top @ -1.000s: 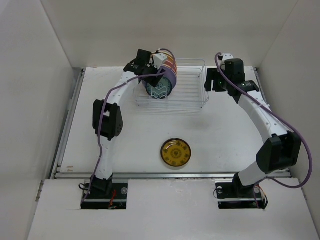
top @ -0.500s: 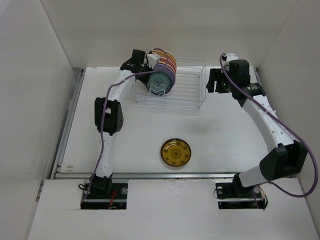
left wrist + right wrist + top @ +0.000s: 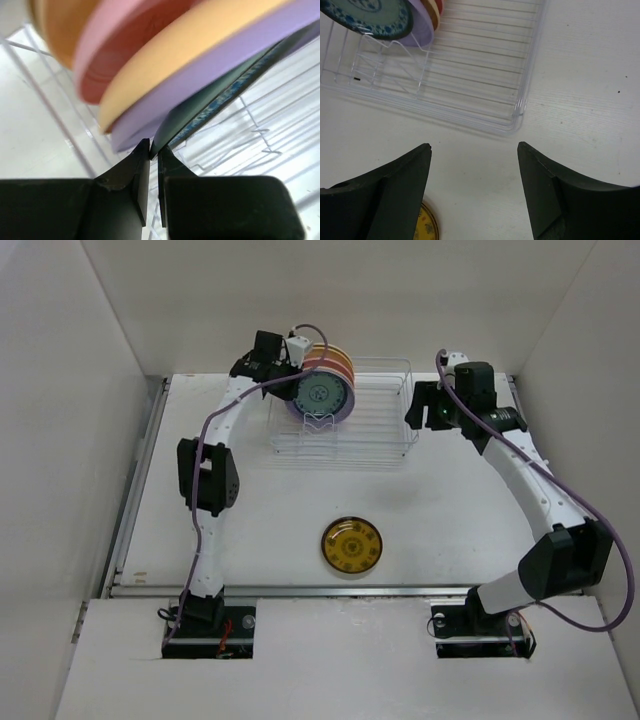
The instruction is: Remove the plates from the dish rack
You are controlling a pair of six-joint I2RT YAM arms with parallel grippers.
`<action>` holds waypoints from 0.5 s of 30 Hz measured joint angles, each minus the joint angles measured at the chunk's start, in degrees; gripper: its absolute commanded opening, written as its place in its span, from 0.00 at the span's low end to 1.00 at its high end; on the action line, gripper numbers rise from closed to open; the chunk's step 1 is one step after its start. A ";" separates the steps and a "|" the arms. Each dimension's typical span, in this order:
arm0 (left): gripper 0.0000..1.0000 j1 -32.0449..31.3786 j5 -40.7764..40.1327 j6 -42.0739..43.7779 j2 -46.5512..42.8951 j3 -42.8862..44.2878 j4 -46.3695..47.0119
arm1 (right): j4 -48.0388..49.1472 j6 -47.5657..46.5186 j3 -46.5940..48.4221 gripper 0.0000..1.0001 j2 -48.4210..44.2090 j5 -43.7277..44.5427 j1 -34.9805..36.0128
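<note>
Across the far side of the matte white worktop point(image 3: 450, 510), seen from above, the thin-wire dish rack point(image 3: 365, 420) lies lengthwise, round plates point(image 3: 322, 392) standing on edge at its left end; an amber plate point(image 3: 352, 544) lies flat nearer the arms. At the left wrist, the left gripper point(image 3: 152, 150) is almost closed, pinching the rim of the dark blue-green plate point(image 3: 210, 102) beside a smooth lavender plate point(image 3: 215, 65). At the right wrist, the right gripper point(image 3: 474, 146) hangs spread wide just off the dish rack's corner.

The left end effector point(image 3: 153, 147) has closed, and the blue-green plate point(image 3: 325, 395) is pinched in it. The dish rack point(image 3: 370, 430), skewed a moment ago, sits square again. The right end effector point(image 3: 419, 406) has hardly moved.
</note>
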 measured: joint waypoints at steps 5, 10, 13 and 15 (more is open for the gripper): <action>0.00 -0.02 1.44 -2.95 -6.47 0.00 -3.15 | 0.04 0.59 0.00 0.76 1.05 -1.09 0.76; 0.00 -0.22 4.11 -4.81 -11.47 0.02 -7.08 | 0.09 1.05 0.00 0.76 1.09 -1.29 1.07; 0.00 -0.22 4.98 -4.72 -13.09 -0.94 -8.70 | 0.42 1.07 -0.57 0.76 1.07 -1.29 1.09; 0.00 -0.22 4.70 -4.61 -13.75 -2.84 -8.81 | 0.48 1.09 -1.31 0.76 1.07 -1.31 1.11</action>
